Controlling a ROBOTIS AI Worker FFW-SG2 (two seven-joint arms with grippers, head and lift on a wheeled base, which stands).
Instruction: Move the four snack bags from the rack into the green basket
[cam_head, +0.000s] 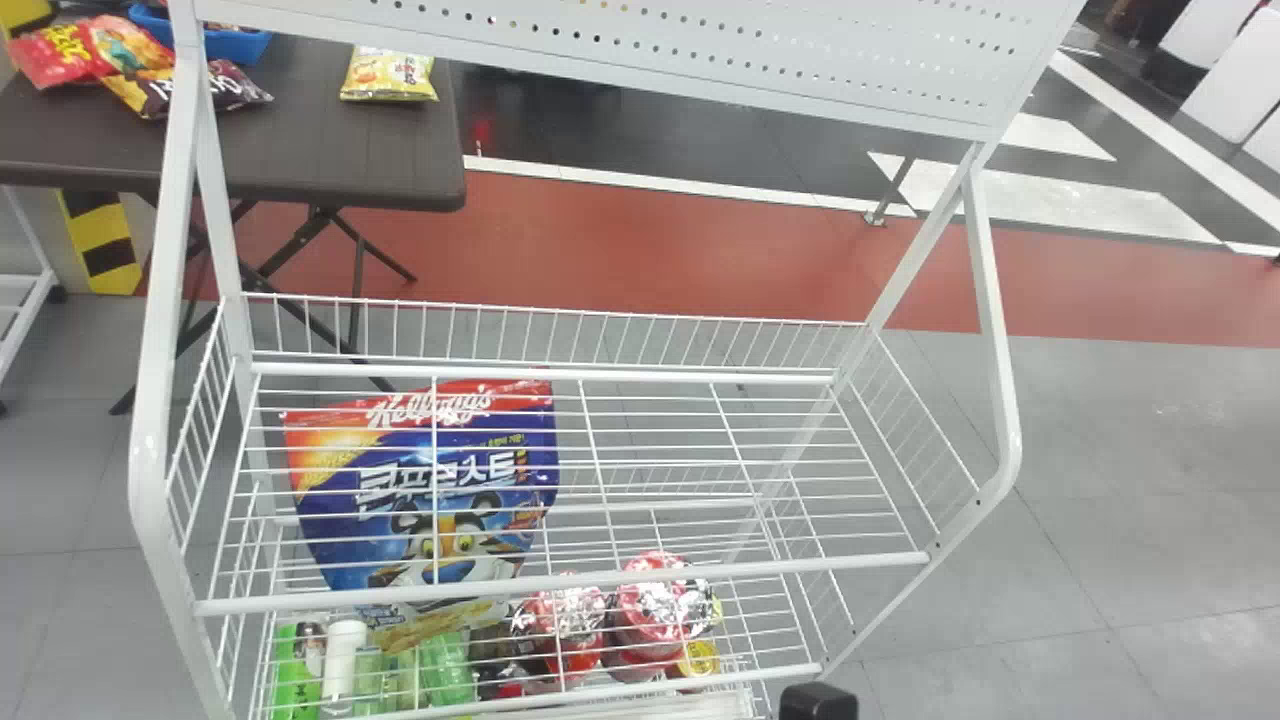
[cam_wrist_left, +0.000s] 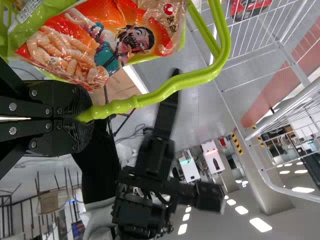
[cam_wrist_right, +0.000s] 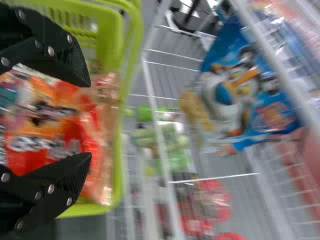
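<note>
At the head view's bottom edge, a black tip of my right gripper (cam_head: 818, 702) shows in front of the rack (cam_head: 560, 580). My left gripper (cam_wrist_left: 82, 119) is shut on the handle (cam_wrist_left: 150, 99) of the green basket in the left wrist view. An orange snack bag (cam_wrist_left: 112, 42) lies in that basket. In the right wrist view my right gripper (cam_wrist_right: 89, 120) stands open, its two fingers apart above the green basket (cam_wrist_right: 118, 30) and an orange-red snack bag (cam_wrist_right: 45, 125) inside it. The bag's left part is hidden by the fingers.
Below the upper wire shelf a large blue cereal bag (cam_head: 430, 500) stands in the rack, behind red-lidded cups (cam_head: 655, 600) and green packs (cam_head: 445, 668). Beyond the rack a dark table (cam_head: 320, 150) carries a yellow bag (cam_head: 390, 75), other snack bags and a blue container (cam_head: 235, 45).
</note>
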